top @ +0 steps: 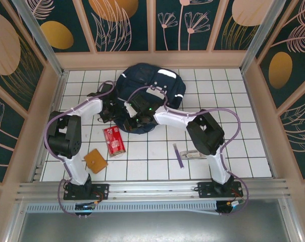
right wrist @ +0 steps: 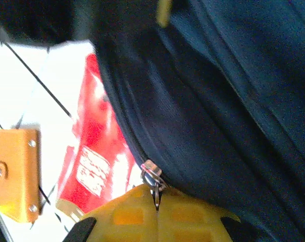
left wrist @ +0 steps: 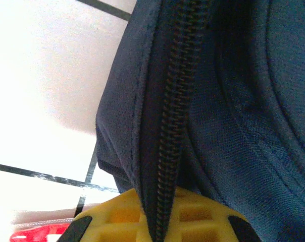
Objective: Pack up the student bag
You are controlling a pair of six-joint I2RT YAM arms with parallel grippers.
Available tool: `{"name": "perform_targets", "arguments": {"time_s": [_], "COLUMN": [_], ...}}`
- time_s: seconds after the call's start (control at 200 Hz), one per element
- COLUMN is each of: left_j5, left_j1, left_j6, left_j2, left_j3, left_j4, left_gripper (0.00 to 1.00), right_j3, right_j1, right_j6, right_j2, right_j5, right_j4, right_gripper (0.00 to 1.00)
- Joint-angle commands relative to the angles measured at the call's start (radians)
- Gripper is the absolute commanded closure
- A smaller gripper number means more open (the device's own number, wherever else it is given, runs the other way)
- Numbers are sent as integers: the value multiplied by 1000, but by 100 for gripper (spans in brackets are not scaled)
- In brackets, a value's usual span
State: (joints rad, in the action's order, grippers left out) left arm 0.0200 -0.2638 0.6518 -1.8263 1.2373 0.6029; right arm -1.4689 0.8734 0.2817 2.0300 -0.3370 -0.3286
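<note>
Student bag lies toward the desk's far edge, ahead of the arms; left tool pinches its zipper track, right tool pinches the zipper pull.

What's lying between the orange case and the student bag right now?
A red packet lies between the orange case and the student bag; the right wrist view shows it, and the top view too.

White-striped navy student bag, red packet, orange case, purple pen
</note>
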Motion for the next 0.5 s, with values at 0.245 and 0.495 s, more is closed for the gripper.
{"name": "perform_targets", "arguments": {"time_s": [0.245,0.495], "left_j5": [-95,28], "left_j1": [31,30], "left_j6": [-270,-411], "left_j2": [-33,-202], "left_j3": [116,384], "left_j4": [7,118], "left_gripper": [100,100], "right_j3": [360,411], "right_j1": [-210,-167], "right_j6": [-80,-150], "right_j2": [-238,-343], "right_j5": [320,360], "right_j4": [-243,-145], "right_gripper": [100,100]}}
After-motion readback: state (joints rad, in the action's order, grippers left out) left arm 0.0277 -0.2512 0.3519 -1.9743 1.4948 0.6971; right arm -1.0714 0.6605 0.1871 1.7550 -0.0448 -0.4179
